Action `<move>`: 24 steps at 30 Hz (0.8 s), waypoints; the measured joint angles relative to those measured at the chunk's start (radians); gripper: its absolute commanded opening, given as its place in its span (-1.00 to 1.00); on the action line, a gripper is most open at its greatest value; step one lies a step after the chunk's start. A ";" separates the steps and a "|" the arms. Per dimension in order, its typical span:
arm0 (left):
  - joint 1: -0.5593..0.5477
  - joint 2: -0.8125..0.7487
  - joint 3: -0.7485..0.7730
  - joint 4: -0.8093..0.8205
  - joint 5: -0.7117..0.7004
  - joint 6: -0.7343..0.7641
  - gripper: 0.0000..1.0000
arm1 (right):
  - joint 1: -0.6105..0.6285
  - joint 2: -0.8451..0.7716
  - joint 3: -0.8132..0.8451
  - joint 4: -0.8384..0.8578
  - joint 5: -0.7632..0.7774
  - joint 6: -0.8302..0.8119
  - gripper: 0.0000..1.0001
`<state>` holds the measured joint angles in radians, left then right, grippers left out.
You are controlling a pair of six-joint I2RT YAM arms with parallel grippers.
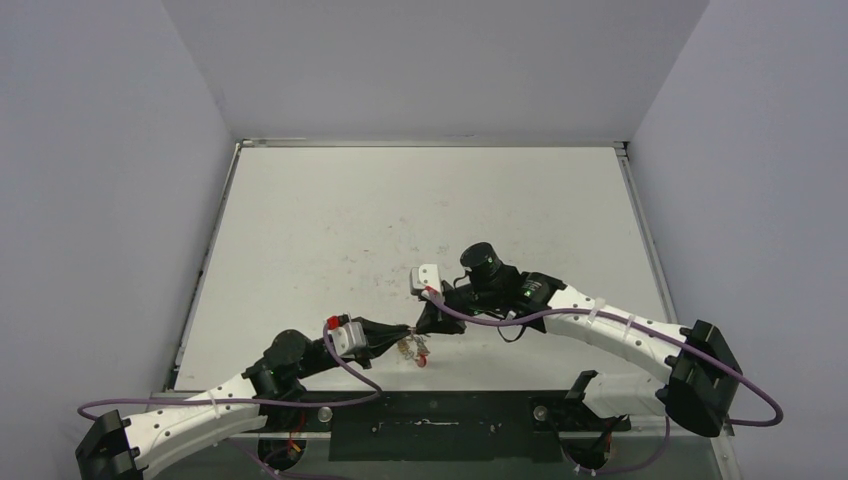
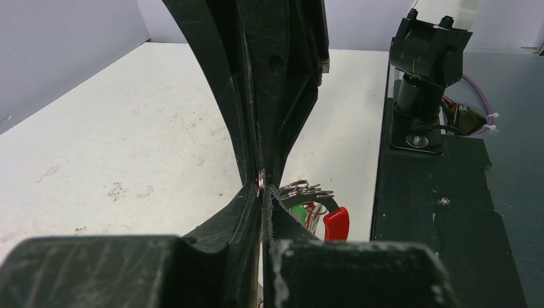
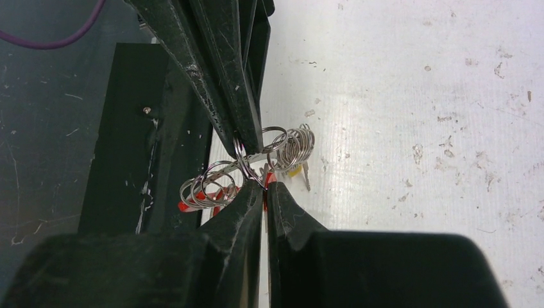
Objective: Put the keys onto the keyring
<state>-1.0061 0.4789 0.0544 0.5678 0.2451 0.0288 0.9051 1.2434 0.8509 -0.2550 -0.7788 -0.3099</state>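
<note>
Both grippers meet tip to tip just above the table's near edge. My left gripper [image 1: 404,336] [image 2: 262,190] is shut on the keyring [image 3: 221,168], a thin silvery wire that passes between its fingertips. Several keys [image 1: 415,351] hang from it by small wire loops [image 3: 292,145], with red [image 2: 336,223], green [image 2: 297,212] and yellow [image 3: 294,171] tags. My right gripper [image 1: 425,323] [image 3: 264,187] is shut, pinching one small loop with a red bit right beside the left fingertips. The exact contact is hidden by the fingers.
The black base plate [image 2: 436,212] lies near the hanging keys. The white table [image 1: 420,220] stretches away behind the grippers. Grey walls enclose three sides. A purple cable [image 1: 480,322] loops off the right wrist.
</note>
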 measured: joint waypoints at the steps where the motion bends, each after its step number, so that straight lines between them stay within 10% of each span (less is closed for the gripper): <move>1: 0.000 0.000 0.000 0.000 -0.001 0.000 -1.00 | 0.003 0.000 -0.005 0.006 0.004 0.002 -1.00; 10: 0.000 0.004 0.000 -0.003 -0.002 -0.011 -1.00 | 0.032 0.000 -0.050 0.098 0.058 0.034 -0.97; 19: 0.000 0.000 0.000 -0.002 -0.005 -0.017 -1.00 | 0.033 -0.017 -0.082 0.148 0.080 0.048 -0.15; 24: 0.000 -0.017 0.000 -0.003 -0.005 -0.018 -1.00 | 0.033 -0.080 -0.123 0.149 0.098 0.034 -0.07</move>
<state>-1.0061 0.4622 0.0544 0.5652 0.2401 0.0113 0.9379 1.1637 0.7280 -0.1059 -0.6804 -0.2764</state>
